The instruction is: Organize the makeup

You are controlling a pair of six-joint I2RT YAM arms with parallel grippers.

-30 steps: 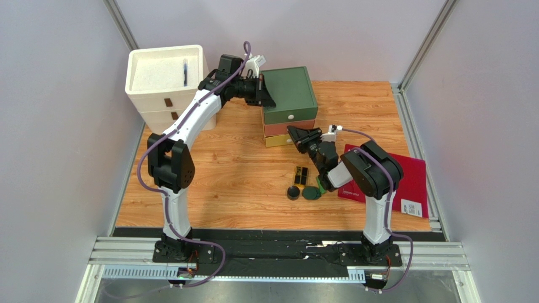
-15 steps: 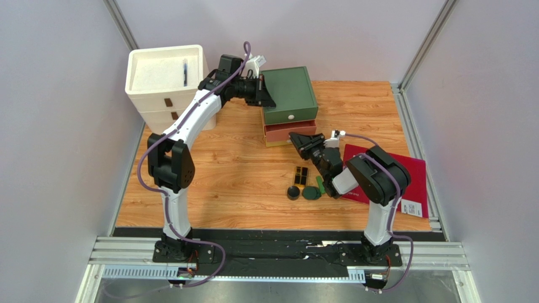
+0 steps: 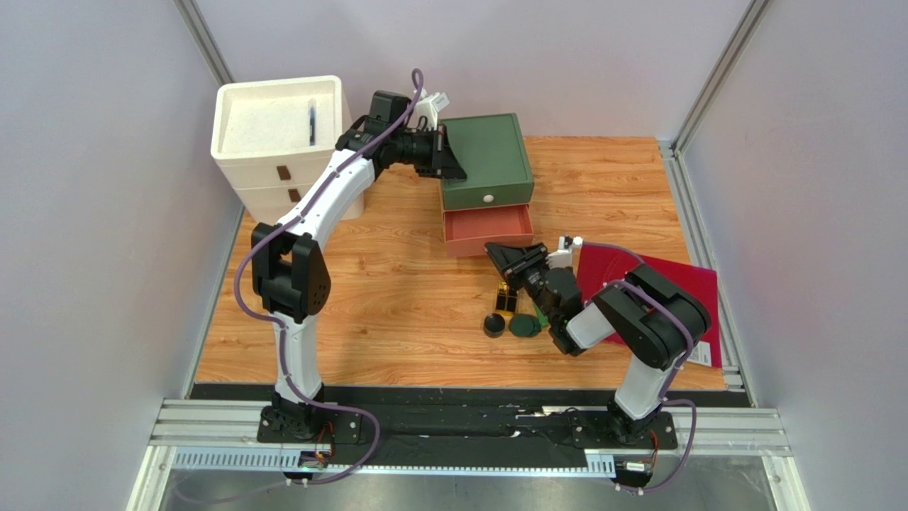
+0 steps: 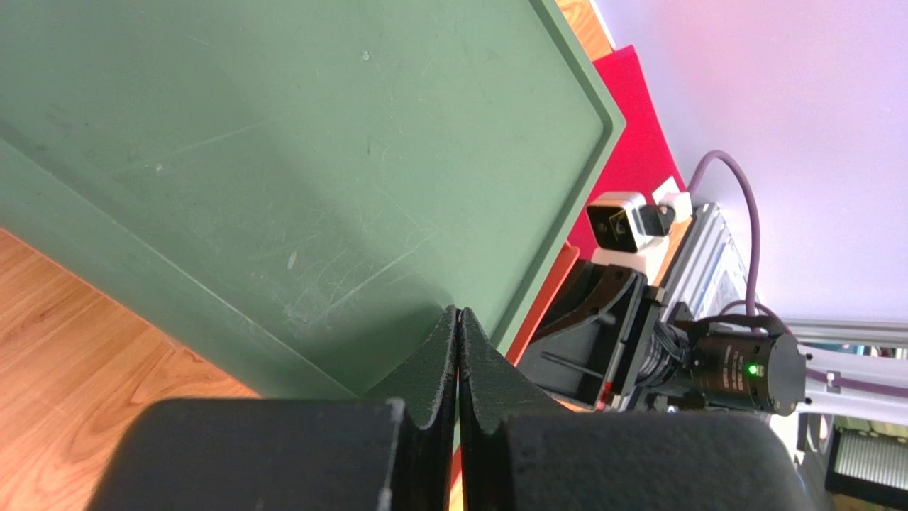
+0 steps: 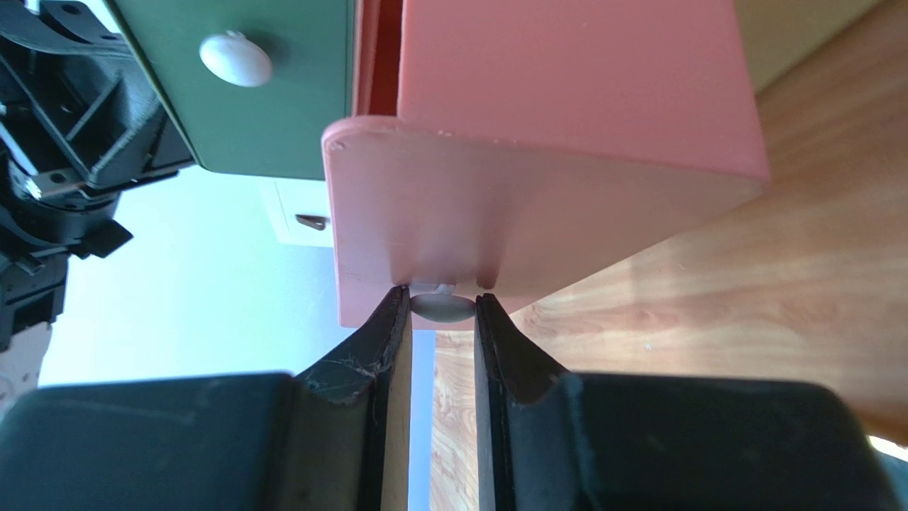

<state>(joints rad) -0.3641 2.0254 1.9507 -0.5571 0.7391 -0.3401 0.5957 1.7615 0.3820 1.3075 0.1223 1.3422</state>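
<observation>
My right gripper is shut on the white knob of the pink drawer, which stands pulled out of the green-topped drawer unit. My left gripper is shut and empty, its tips against the unit's green top. On the table below the drawer lie a black-and-gold case, a round black jar and a dark green compact. The green stick is mostly hidden by my right arm. No clear or beige tube is in view.
A white drawer unit stands at the back left with a small dark item on top. A flat dark red folder lies at the right under my right arm. The green drawer above has a white knob.
My right gripper has drawn back toward the near edge, and the pink drawer has slid out with it, now covering the yellow drawer below. The left arm has not moved.
</observation>
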